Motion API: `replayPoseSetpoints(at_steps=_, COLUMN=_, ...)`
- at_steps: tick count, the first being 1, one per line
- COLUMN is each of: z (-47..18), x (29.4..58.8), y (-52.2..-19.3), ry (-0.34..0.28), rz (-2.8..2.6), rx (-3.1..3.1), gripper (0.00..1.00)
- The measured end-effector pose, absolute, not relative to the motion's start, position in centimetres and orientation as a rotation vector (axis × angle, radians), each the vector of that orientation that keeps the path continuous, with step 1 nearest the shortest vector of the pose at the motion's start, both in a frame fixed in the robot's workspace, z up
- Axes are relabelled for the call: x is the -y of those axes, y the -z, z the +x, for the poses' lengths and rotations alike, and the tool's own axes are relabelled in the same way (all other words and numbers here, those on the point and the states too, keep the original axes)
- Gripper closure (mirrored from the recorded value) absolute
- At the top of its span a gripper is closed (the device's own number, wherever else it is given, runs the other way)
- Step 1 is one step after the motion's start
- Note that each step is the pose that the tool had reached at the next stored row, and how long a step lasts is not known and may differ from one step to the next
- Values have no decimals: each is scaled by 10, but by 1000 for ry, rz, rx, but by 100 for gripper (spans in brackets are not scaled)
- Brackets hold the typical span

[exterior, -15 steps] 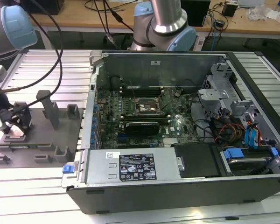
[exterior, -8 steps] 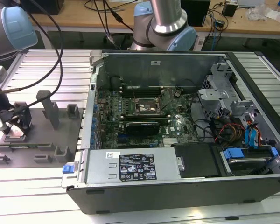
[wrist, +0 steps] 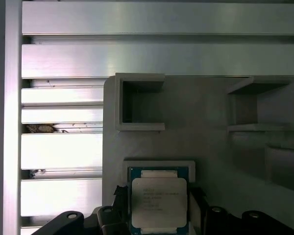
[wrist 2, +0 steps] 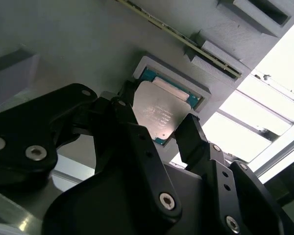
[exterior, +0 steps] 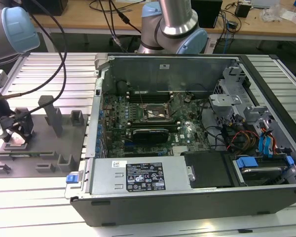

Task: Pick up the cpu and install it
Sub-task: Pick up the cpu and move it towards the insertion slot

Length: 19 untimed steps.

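Flanking opposite edges of cpu (wrist: 159, 203), jaws; cannot tell if clenched; cpu sits in tray (wrist: 210, 147) recess

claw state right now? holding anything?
Claw: down at the cpu, which lies in its tray pocket; part open; gripping or not cannot be told.

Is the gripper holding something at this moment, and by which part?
It cannot be told. The black gripper straddles two opposite edges of the small, flat, silver-topped square cpu, which lies in a recess of the grey plastic tray.
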<state>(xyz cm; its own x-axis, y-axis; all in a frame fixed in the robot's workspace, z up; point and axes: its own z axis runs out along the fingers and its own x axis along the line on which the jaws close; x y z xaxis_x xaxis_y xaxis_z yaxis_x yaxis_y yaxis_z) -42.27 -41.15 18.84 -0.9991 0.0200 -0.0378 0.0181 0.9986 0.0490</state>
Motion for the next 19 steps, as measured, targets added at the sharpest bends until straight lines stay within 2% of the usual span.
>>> replayPoseSetpoints(at_steps=2, z=-423, x=412, y=-188, ry=-75, rz=30, rx=-3102, gripper=40)
replayPoseSetpoints(at_steps=4, z=-423, x=412, y=-188, ry=-75, rz=29, rx=-3102, gripper=45)
replayPoseSetpoints(at_steps=19, z=-422, x=412, y=-202, ry=-75, rz=30, rx=-3102, gripper=45)
